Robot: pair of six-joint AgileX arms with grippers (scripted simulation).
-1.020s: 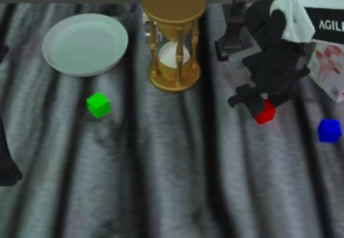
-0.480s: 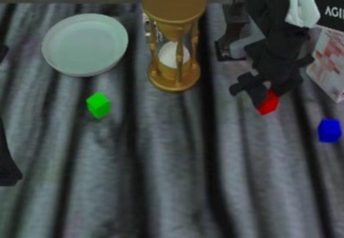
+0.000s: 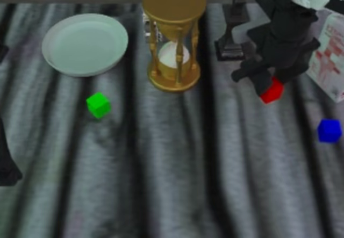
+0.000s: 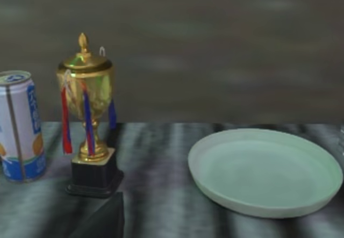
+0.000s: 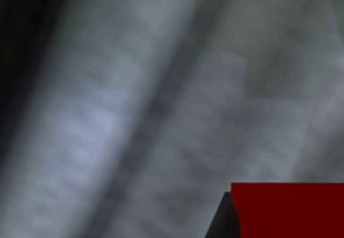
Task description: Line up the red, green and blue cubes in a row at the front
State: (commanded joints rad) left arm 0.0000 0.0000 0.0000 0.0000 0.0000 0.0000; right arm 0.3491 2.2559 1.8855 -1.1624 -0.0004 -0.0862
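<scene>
Cubes lay scattered from above: our right gripper [image 3: 267, 86] clamped the red cube [image 3: 272, 91] for its row; green cube [image 3: 99, 105] left, blue cube [image 3: 329, 130] right. Left wrist: plate [image 4: 266, 172], claw in view. Right wrist: red filled the corner

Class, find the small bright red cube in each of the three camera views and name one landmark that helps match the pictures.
Top view: the small bright red cube sits at the table's right, held at the right gripper.
Left wrist view: not in it.
Right wrist view: the cube fills the lower corner.
Shared landmark: the pale green round plate shows in the top and left wrist views; the grey streaked cloth shows in all three.
</scene>
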